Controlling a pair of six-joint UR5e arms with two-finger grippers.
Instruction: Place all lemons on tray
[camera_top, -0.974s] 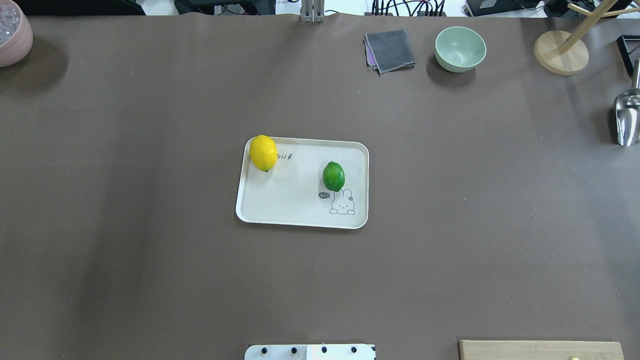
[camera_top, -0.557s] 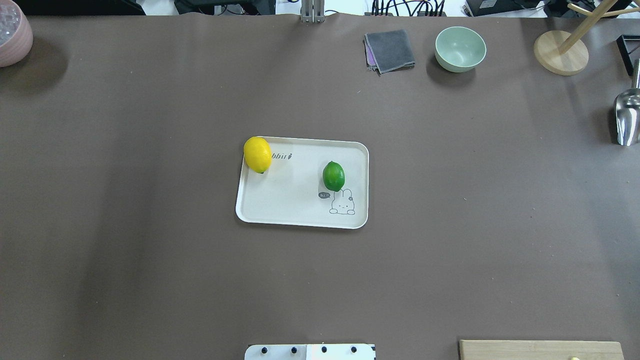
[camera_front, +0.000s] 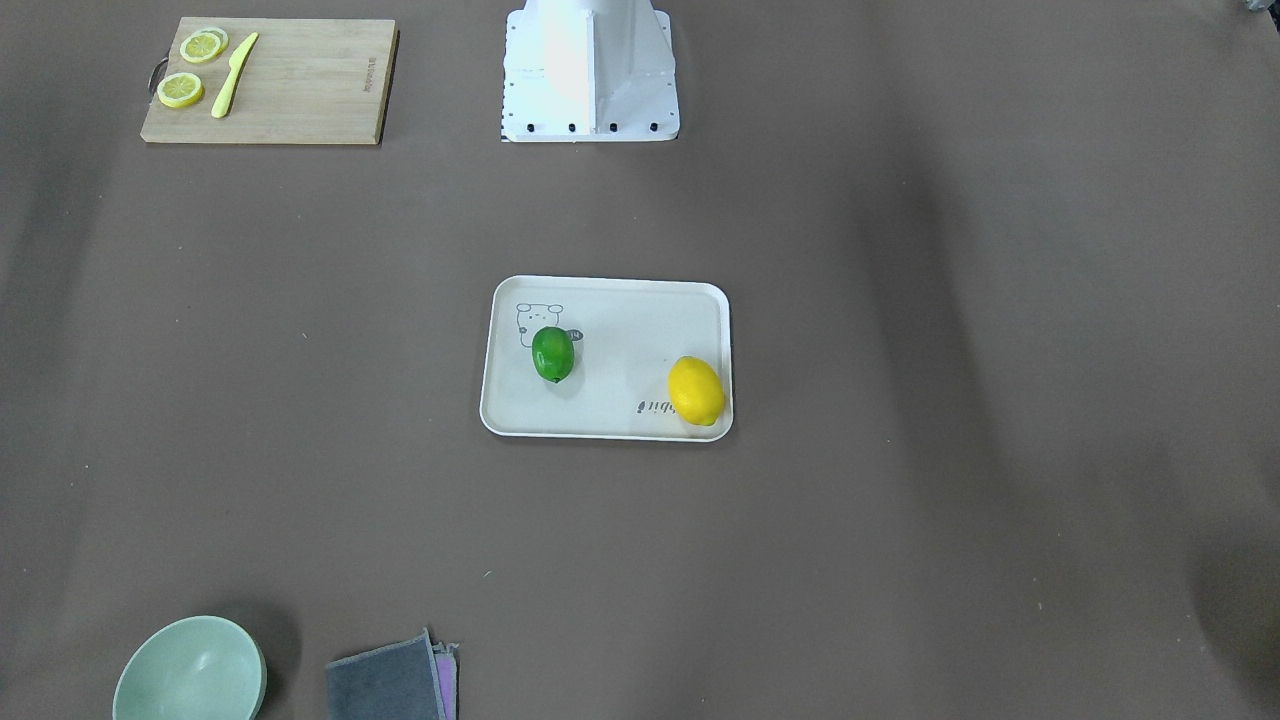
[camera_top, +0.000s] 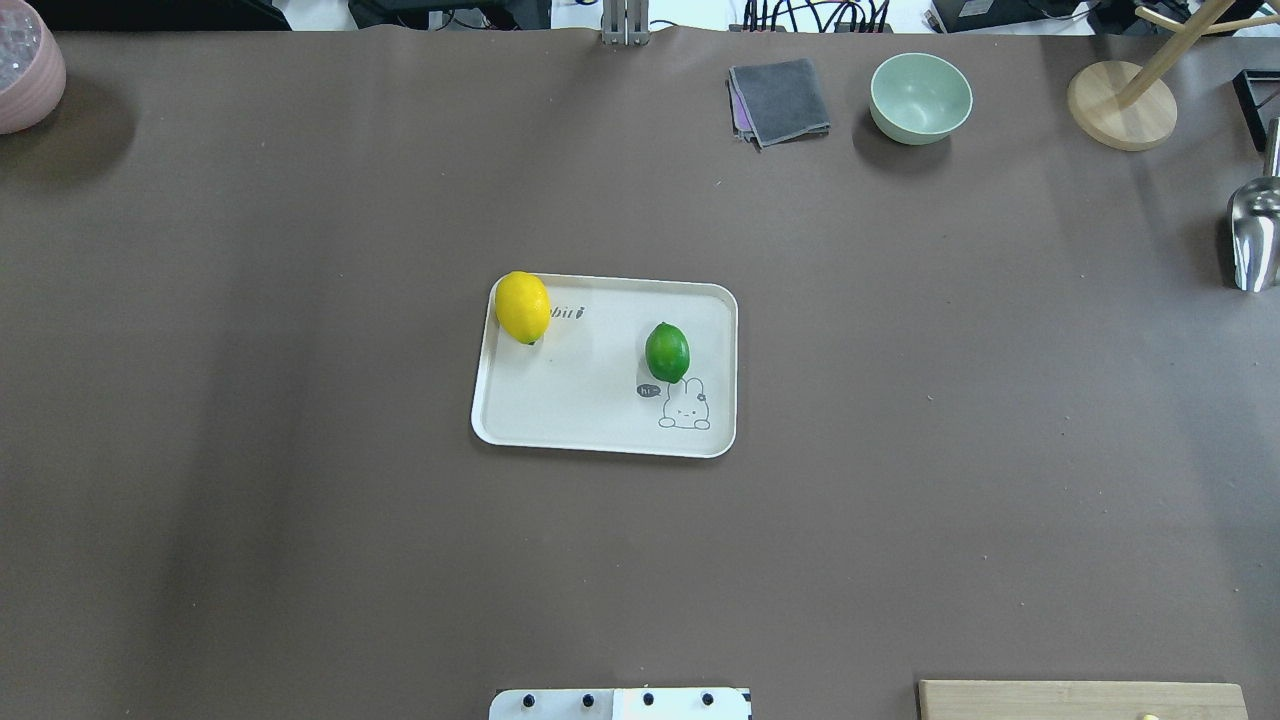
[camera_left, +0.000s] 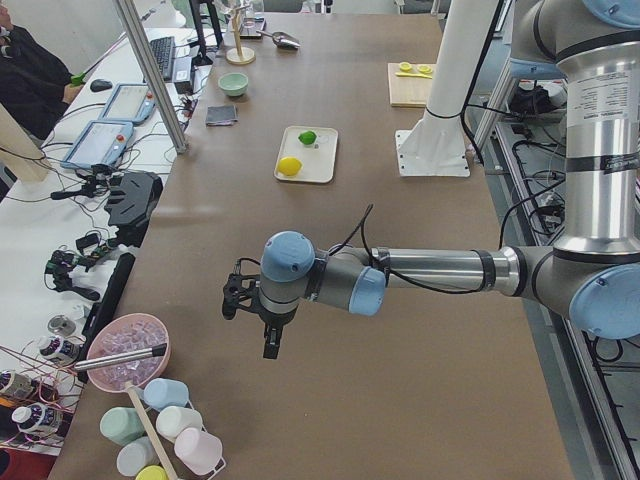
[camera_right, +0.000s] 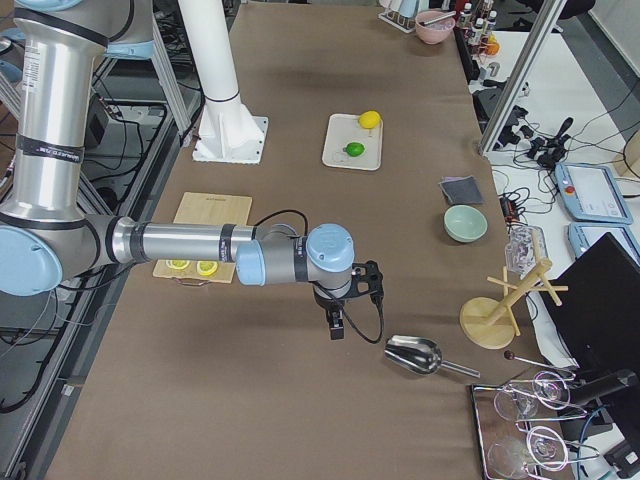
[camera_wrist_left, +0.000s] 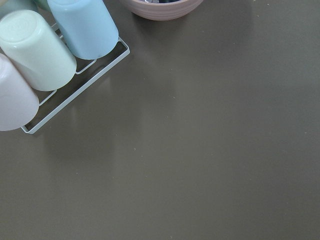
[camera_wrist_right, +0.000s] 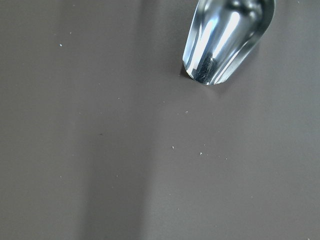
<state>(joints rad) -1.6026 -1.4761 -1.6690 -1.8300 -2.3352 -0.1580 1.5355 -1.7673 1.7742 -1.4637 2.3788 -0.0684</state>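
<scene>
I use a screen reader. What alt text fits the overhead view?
A cream tray sits mid-table holding a yellow lemon at its far-left corner and a green lemon near its bunny drawing. A grey cloth, green bowl, wooden stand and metal scoop line the far and right edges.

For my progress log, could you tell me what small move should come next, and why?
Probably stop and call it done: the yellow lemon and the green lemon both lie on the tray, the yellow one close against its corner rim.
</scene>
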